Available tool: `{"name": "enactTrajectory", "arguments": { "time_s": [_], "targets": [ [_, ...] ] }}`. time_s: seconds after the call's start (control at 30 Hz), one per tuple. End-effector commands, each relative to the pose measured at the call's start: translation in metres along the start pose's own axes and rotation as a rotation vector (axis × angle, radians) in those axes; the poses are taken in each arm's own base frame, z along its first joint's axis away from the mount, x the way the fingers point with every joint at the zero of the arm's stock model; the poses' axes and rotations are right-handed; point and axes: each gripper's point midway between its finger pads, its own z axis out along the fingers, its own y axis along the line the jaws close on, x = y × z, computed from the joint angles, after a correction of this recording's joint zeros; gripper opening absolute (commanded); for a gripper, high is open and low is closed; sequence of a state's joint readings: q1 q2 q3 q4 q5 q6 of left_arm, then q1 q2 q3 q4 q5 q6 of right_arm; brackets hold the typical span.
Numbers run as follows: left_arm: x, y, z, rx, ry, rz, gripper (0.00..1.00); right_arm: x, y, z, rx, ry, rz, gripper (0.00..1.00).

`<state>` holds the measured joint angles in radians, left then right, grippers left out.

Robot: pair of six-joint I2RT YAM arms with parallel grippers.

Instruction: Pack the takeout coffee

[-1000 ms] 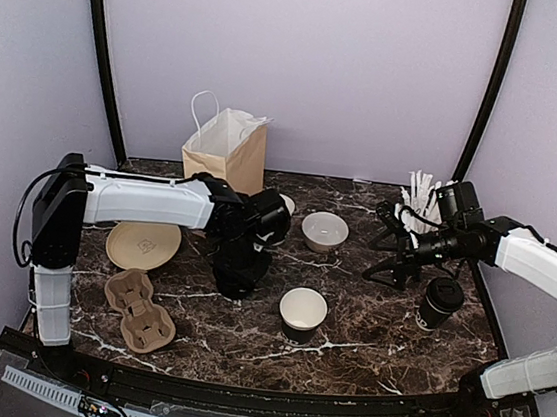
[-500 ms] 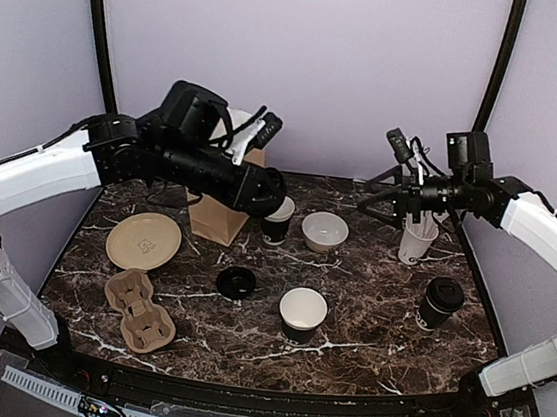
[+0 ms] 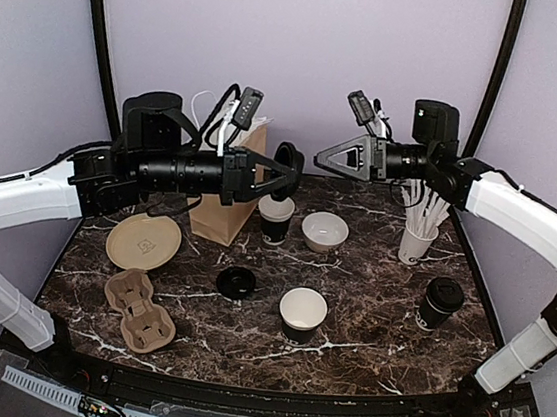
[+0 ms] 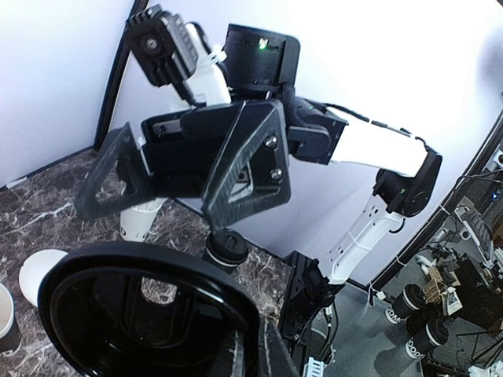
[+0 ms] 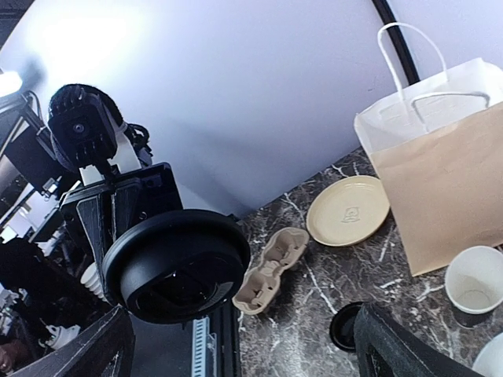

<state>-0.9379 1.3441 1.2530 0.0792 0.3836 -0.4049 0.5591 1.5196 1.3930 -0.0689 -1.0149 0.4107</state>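
Note:
My left gripper (image 3: 281,165) is raised above the table and shut on a black dome lid (image 3: 288,157), which fills the lower left of the left wrist view (image 4: 141,314). My right gripper (image 3: 336,159) is open and empty, held high and facing the lid (image 5: 177,263) a short gap away. Two open black cups stand on the table, one by the bag (image 3: 275,218) and one near the front (image 3: 302,315). A lidded black cup (image 3: 439,302) stands at the right. A second black lid (image 3: 237,282) lies on the table.
A brown paper bag (image 3: 225,192) stands at the back left. A low white bowl (image 3: 324,231) sits mid-table, and a white cup of straws (image 3: 416,236) at the back right. A tan plate (image 3: 143,244) and a cardboard cup carrier (image 3: 141,309) lie at the left.
Both arms have risen from the table. The left gripper lifted from the table lid and now points right, holding a lid. The right gripper swung up and left to face it.

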Motion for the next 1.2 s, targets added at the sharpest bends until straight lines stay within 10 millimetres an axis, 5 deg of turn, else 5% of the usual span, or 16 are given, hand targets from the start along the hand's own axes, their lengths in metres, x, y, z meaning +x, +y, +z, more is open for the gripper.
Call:
{"name": "enactTrajectory", "arguments": {
  "time_s": [0.0,1.17],
  "targets": [
    [-0.024,-0.019,-0.008,0.077,-0.098,0.037,0.04,-0.008,0.031,0.01,-0.129,-0.016,0.004,0.98],
    [-0.019,-0.024,0.001,0.139,-0.081,0.007,0.04,0.015,0.059,0.036,-0.326,0.065,0.043,0.92]
  ]
}}
